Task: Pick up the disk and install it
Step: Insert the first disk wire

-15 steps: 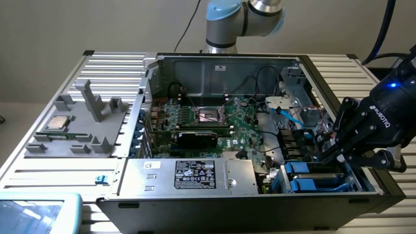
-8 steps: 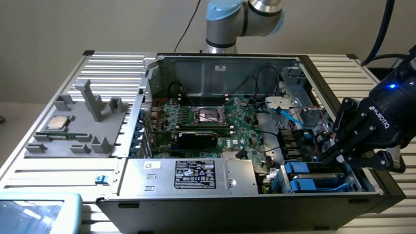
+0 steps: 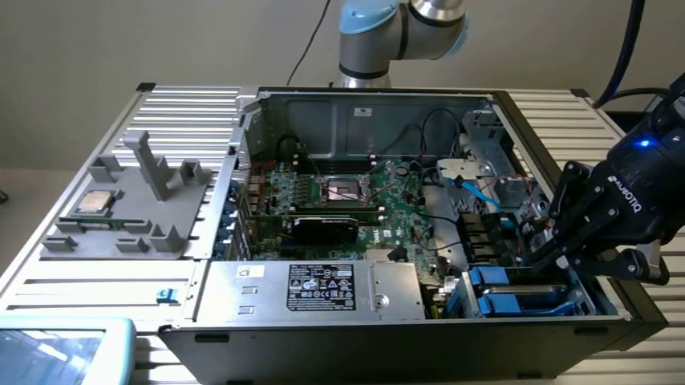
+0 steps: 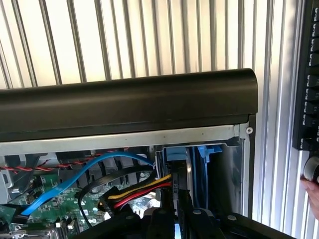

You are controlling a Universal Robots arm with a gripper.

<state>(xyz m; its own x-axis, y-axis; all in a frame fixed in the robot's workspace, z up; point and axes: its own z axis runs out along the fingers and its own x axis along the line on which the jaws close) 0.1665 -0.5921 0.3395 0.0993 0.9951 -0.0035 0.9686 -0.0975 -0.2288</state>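
The gripper [image 3: 559,258] hung over the drive bay [image 4: 222,189], in the corner of the open computer case [image 3: 364,353] toward the exterior view's right. In the wrist view its jaws stood close together, clamped on a thin slab seen edge-on, which I judged to be the disk [image 4: 175,195]. The blue tab [image 4: 175,153] at the slab's far end sat at the mouth of a slot, just beside a second blue frame [image 4: 209,149]. How deep the disk reached into the slot could not be told. The step in hand looked like the sliding-in. Doing it well would call for holding the slab square to the slot's walls, so that its blue frame ran in the guides rather than riding over them, and for pushing straight along the slot with little force. A jam would more likely mean a tilt than a need for more push. The yellow, red and black cables [image 4: 142,191] lay right beside the slot, with a blue cable [image 4: 65,186] looping beyond them, and none should be pinched under the frame. A person's hand [image 4: 313,191] showed over the slatted table [image 4: 149,40], apart from the case, and deserved room.
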